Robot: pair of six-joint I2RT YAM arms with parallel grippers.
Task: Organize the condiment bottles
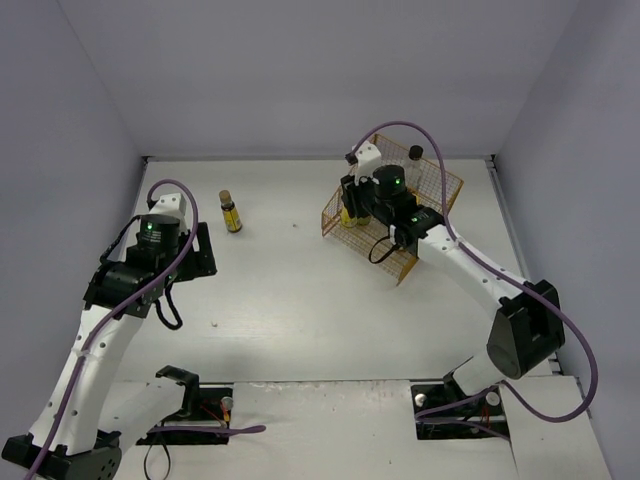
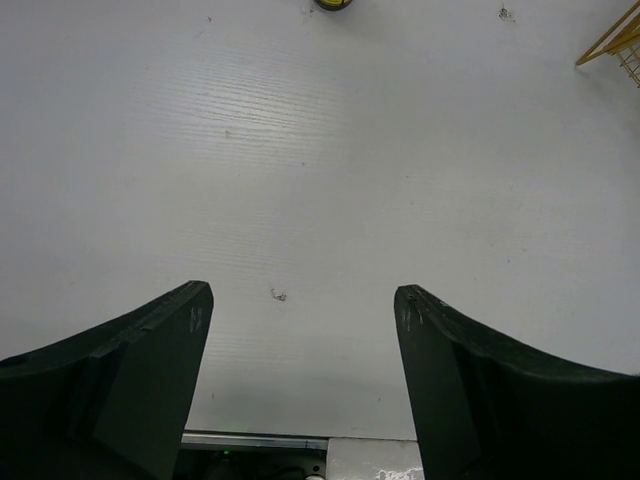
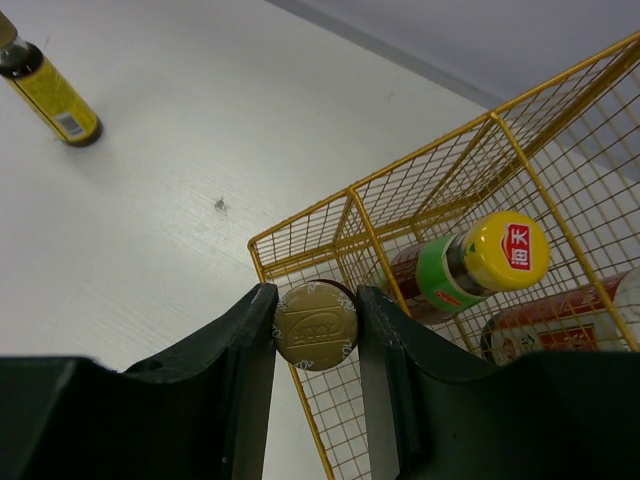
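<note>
Far left of wire basket [image 1: 440, 195]: left fingers [image 2: 130, 370] splayed, empty. Nearer basket, on tabletop [image 1: 300, 290]: lone yellow-label bottle [image 1: 231, 213]. At basket's left corner: right fingers [image 3: 235, 370] clamped on gold-capped bottle [image 3: 315, 325]. Could snag wire, tip, bump yellow-capped neighbour [image 3: 480, 262] inside.

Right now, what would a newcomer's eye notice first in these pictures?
The yellow wire basket at the table's far right, holding a yellow-capped bottle, stands out first. The right pincer is shut on a gold-capped bottle at its corner. One yellow-labelled bottle stands alone further left.
</note>
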